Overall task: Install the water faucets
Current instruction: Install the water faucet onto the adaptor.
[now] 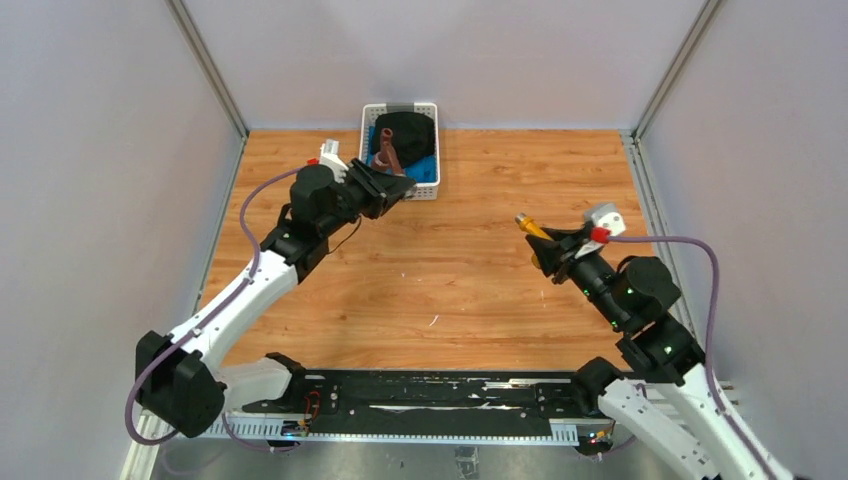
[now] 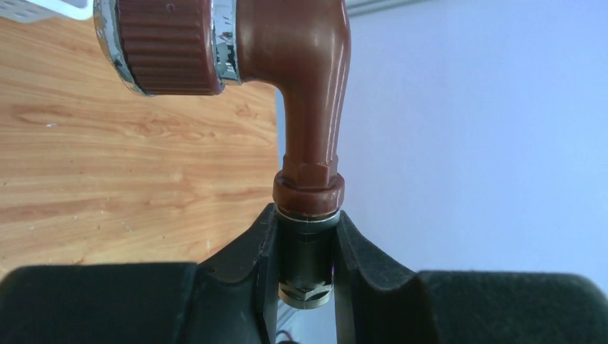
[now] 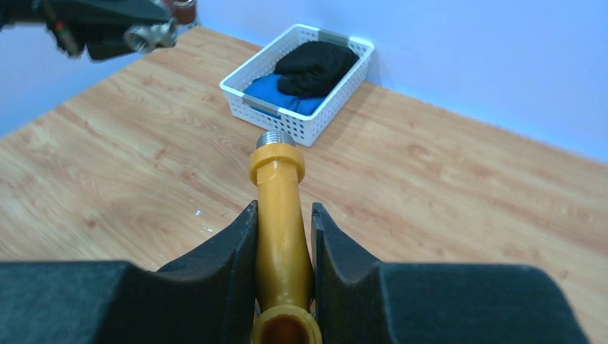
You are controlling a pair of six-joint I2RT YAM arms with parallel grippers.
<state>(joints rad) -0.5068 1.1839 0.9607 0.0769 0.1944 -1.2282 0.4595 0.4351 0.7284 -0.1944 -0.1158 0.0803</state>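
Aloft, the reddish-brown faucet was pinched by its dark lower end in the left gripper at eleven o'clock, near a white basket at twelve. At three o'clock, the brass-yellow faucet sat clamped in the right gripper, threaded end toward the basket, over the wooden table.

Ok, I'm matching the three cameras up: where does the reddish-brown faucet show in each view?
Top external: reddish-brown faucet is upper centre-left, overlapping the white basket.
Left wrist: fills the top centre, its stem clamped in the left tool.
Right wrist: top-left corner, mainly its silvery end.
Shared landmark: the white basket.
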